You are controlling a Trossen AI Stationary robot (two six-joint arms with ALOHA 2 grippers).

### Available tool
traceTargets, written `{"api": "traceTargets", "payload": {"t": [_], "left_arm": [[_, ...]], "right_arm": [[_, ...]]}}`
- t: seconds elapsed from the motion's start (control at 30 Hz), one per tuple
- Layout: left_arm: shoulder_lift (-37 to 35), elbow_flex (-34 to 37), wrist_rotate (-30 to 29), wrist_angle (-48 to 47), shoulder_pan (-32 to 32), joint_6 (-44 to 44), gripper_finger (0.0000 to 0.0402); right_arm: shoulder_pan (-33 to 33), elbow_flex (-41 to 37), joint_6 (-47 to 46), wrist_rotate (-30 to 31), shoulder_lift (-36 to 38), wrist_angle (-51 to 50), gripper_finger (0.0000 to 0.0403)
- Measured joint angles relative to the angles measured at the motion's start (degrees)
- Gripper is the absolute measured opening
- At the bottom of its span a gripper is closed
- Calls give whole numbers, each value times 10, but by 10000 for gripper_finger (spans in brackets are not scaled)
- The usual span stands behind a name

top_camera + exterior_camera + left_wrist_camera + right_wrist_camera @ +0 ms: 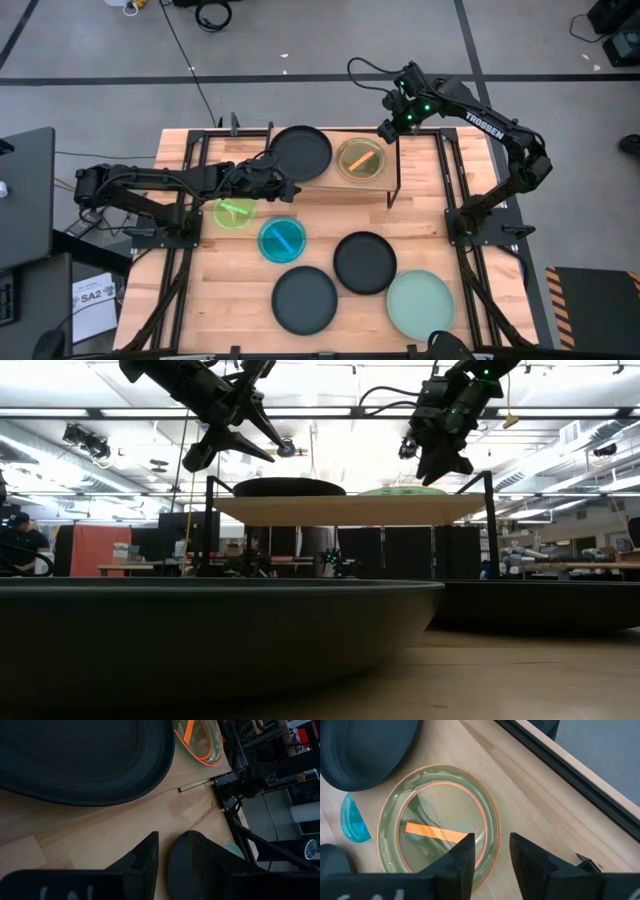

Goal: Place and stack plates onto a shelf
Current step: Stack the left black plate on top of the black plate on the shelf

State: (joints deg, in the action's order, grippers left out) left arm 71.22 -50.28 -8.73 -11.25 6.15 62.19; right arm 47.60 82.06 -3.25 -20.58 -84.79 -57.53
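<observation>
Up on the shelf [318, 190], two plates sit side by side: a black plate [300, 152] on the left half and an orange plate [360, 158] on the right half, near each other but not overlapping.

The right gripper [385, 131] hangs just above the shelf's far right corner, right by the orange plate's rim. In its wrist view the fingers [459, 855] stand apart with bare wood showing between them; nothing is pinched.

The left gripper [287, 187] hovers over the shelf's front edge, just beside the black plate. Its fingers [145, 857] are spread too, holding nothing.

Down on the table [440, 225], the lime plate [236, 212] lies near the left arm, the blue plate [282, 239] just beside it. In front of those rest two more black plates [365, 262], close together, and the mint plate [420, 305] sits at the front right, edging against one of them.
</observation>
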Motion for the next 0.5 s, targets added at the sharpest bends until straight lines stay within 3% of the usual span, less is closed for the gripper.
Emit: {"api": "traceTargets", "payload": {"t": [0.27,0.5], "left_arm": [[0,0,0,0,0,-2,114],[0,0,45,-1,-27,-96,114]], "right_arm": [[0,0,0,5,0,1,153],[0,0,0,38,0,0,154]]}}
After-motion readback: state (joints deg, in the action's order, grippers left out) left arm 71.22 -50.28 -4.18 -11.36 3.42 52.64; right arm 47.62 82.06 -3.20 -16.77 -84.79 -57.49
